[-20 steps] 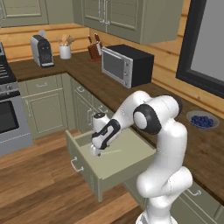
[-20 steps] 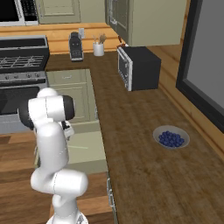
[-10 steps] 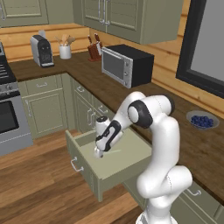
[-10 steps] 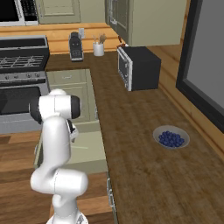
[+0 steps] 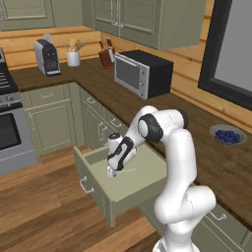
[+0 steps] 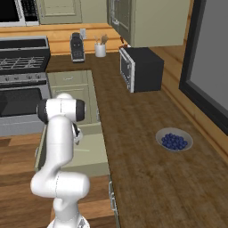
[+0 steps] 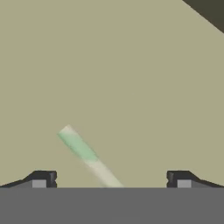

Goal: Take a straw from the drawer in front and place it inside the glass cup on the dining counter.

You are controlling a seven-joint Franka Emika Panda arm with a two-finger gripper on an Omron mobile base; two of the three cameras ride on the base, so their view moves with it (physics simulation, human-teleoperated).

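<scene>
Room: a kitchen with sage-green cabinets, log walls and a brown wood floor is seen; a dark brown wood worktop (image 5: pixel 197 133) runs from the upper left to the lower right of the left base view.
Drawer: a wide, shallow sage-green drawer box (image 5: pixel 135 189) with a small silver bar handle is pulled out in the lower middle of the left base view. In the right base view the same drawer (image 6: pixel 91 156) sits at the lower left, just beside the worktop (image 6: pixel 142 178).
Straw: a very thin, pale whitish stick with a light green end (image 7: pixel 85 155) is seen lying flat on the drawer floor, in the lower left middle of the hand view. In the left base view it shows as a thin pale line (image 5: pixel 127 171) in the middle of the drawer.
Gripper: the two-finger gripper (image 5: pixel 112 172) on the white arm is pointed down into the drawer. Its jaws are spread wide and nothing is held. In the hand view the gripper (image 7: pixel 111 179) has its dark finger tips (image 7: pixel 41 178) at the bottom left and bottom right, with the straw running down between them. Whether the straw is touched cannot be told.
Worktop things: a black and silver microwave (image 5: pixel 142 73) is at the upper middle of the left base view. A grey bowl of blueberries (image 5: pixel 227 135) is at the right.
</scene>
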